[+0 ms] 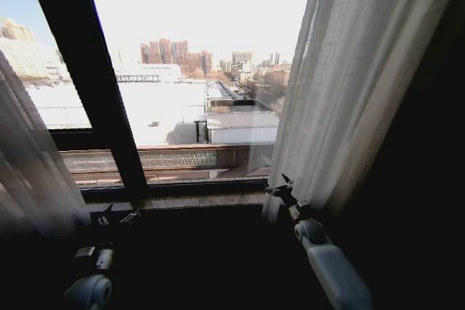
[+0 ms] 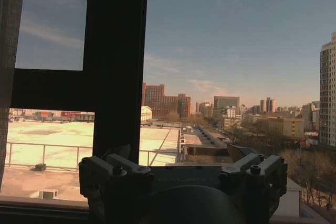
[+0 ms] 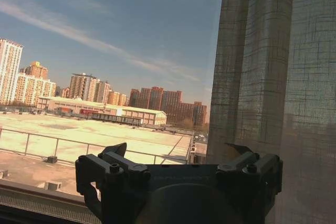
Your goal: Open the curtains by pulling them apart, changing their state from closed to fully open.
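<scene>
The curtains hang apart at the two sides of the window. The right sheer panel (image 1: 341,85) drops in pleats to the sill, and the left sheer panel (image 1: 29,165) covers the left edge. My right gripper (image 1: 280,185) is open at the right panel's inner edge, low by the sill. In the right wrist view the gripper (image 3: 178,150) holds nothing, and the pleated fabric (image 3: 273,77) hangs just past one fingertip. My left gripper (image 1: 116,215) sits low beside the left panel, open and empty (image 2: 181,153). A thin strip of curtain (image 2: 8,51) runs along that view's edge.
A dark window mullion (image 1: 87,70) slants up between the panes, with a stone sill (image 1: 189,197) below. Darkness fills the far right. Rooftops and city buildings lie beyond the glass.
</scene>
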Robot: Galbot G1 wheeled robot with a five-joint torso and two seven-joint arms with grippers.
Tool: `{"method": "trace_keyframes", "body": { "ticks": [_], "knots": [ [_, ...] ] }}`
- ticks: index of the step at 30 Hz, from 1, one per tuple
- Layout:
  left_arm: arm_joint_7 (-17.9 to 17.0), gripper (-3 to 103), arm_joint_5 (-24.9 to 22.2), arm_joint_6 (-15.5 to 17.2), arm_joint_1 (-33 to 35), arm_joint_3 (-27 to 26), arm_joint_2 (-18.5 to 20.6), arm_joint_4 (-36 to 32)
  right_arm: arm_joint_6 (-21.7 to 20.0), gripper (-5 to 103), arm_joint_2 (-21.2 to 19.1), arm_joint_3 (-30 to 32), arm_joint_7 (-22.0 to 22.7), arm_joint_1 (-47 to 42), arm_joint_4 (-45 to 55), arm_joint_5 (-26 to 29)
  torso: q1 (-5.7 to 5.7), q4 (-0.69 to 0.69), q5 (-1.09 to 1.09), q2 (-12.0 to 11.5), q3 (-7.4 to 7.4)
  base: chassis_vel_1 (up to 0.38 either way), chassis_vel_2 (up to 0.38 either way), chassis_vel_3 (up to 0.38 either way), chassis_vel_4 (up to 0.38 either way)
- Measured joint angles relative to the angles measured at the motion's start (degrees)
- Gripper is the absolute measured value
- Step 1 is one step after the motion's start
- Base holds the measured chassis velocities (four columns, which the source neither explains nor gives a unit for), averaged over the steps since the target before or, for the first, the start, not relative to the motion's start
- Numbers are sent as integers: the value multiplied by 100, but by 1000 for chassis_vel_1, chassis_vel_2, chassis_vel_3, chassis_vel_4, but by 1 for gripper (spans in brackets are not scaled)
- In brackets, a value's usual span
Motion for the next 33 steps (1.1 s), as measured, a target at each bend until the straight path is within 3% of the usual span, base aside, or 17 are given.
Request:
{"method": "trace_keyframes", "body": {
  "ticks": [15, 33],
  "knots": [
    [2, 100, 0, 0, 0, 0, 0, 0, 147, 100, -75, -37, 236, 414, -342, -124, 0, -1, 0, 0, 0, -18, -26, 21, 22],
    [1, 100, 0, 0, 0, -1, 0, 0, 154, 100, 213, -311, 453, 1376, -1427, -253, 0, 1, 0, 0, 0, 0, 0, 0, 0]
  ]
}}
